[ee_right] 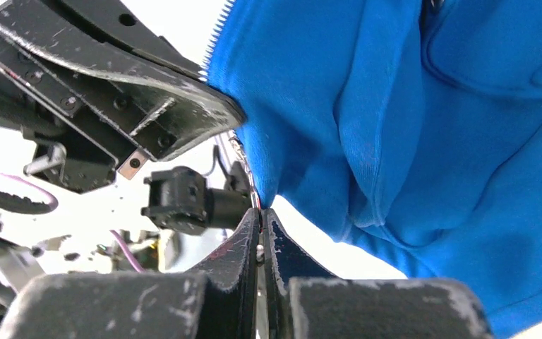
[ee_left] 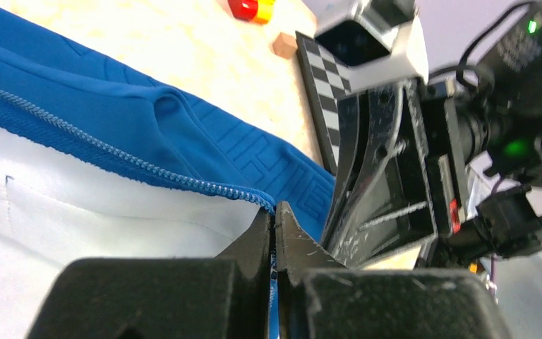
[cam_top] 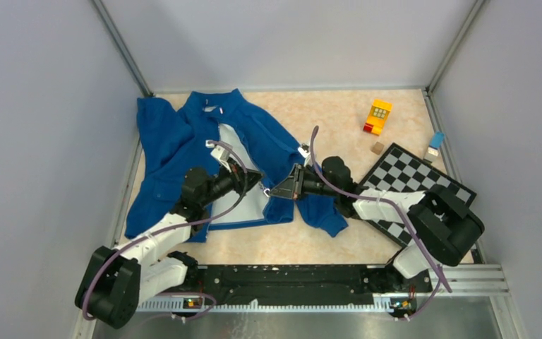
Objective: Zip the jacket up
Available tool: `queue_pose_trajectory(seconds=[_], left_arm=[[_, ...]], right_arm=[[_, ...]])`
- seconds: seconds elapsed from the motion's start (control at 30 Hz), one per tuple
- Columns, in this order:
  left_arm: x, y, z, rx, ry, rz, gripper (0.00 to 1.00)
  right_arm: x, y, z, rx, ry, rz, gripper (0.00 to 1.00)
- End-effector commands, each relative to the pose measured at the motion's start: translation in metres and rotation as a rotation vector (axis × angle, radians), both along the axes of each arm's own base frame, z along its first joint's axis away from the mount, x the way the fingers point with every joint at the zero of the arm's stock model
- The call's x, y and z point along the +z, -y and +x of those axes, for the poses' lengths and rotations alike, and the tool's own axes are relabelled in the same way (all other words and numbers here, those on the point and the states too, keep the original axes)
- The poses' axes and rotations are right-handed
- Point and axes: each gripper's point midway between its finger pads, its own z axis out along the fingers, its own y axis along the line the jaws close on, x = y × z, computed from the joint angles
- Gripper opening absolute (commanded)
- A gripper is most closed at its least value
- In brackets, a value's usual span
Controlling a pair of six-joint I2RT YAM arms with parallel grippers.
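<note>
1. Left gripper [ee_left: 275, 212]: fingers together, pinching the jacket [cam_top: 176, 141] at the lower end of its zipper tape.
2. Right gripper [ee_right: 261, 215]: fingers together, clamped on a zipper edge of the blue fabric, just beside the left gripper.
3. Overhead, the jacket lay open on the table [cam_top: 310, 240] toward ten o'clock, pale lining showing.
4. Checkerboard [cam_top: 416, 187] sat at three o'clock; yellow block [cam_top: 379, 115] at two o'clock.

No text, label, brand, number or sign can be read in any view. An embossed pattern of angular lines is seen on the jacket [ee_left: 254, 159], but no letters can be made out in it.
</note>
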Motion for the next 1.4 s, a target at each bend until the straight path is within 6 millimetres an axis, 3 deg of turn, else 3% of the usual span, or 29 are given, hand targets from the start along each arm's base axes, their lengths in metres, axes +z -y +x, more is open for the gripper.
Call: queue_pose_trajectory(seconds=[0.0,0.17,0.3,0.5,0.6,0.7,0.93,1.1,1.23,1.37], left_arm=[[0.049,-0.013,0.019,0.136,0.127,-0.119,0.00],[0.063,-0.022,0.020,0.203,0.143,-0.171,0.00],[0.068,-0.019,0.016,0.180,0.145,-0.174,0.00],[0.062,-0.011,0.012,0.115,0.108,-0.086,0.00],[0.051,-0.012,0.014,0.110,0.069,0.011,0.00],[0.045,-0.018,0.014,0.125,0.061,0.076,0.00],[0.050,-0.019,0.010,0.097,0.120,0.148,0.00],[0.050,-0.023,0.015,0.117,0.118,0.198,0.00],[0.047,-0.025,0.018,0.136,0.076,0.209,0.00],[0.045,-0.024,0.019,0.134,0.059,0.200,0.00]], right_arm=[[-0.011,-0.009,-0.011,-0.080,-0.212,0.058,0.00],[-0.007,-0.028,-0.018,-0.052,-0.294,0.155,0.00],[-0.019,-0.027,-0.013,-0.082,-0.277,0.128,0.00],[-0.036,-0.015,-0.008,-0.076,-0.127,-0.006,0.00],[-0.032,-0.010,-0.014,-0.012,0.017,-0.054,0.00],[-0.020,-0.005,-0.018,0.025,0.193,-0.085,0.09],[0.032,-0.001,-0.003,-0.031,0.441,-0.126,0.47],[0.058,-0.014,0.012,-0.051,0.448,-0.127,0.51],[0.056,-0.023,0.027,-0.104,0.442,-0.184,0.52],[0.056,-0.035,0.029,-0.100,0.457,-0.220,0.52]])
